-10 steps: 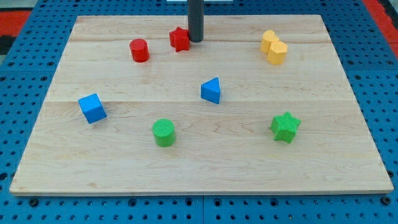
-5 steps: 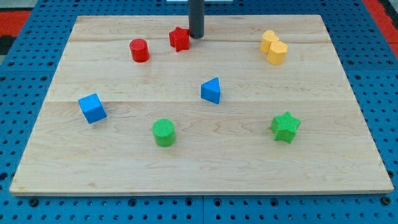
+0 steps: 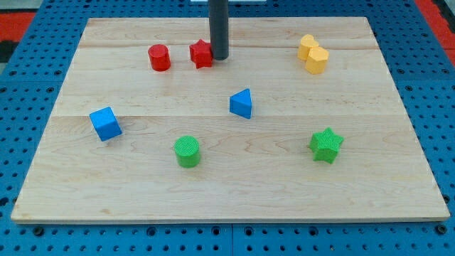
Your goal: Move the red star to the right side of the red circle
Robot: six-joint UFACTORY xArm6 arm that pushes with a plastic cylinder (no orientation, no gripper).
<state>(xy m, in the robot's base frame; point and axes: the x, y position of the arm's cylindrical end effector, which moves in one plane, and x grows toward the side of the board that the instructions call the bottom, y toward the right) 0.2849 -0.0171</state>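
My tip [image 3: 220, 57] touches the red star [image 3: 202, 54], just right of the red circle [image 3: 159, 57]; no claw shows. The table [image 3: 227, 192] carries eight blocks: two red, two blue, two green, two yellow.

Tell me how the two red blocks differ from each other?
The red star has points; the red circle is a round, smooth-sided cylinder. The star sits right against my tip, on its left; the circle stands alone, farther to the view's left. Both are red, similar in size, near the board's top edge.
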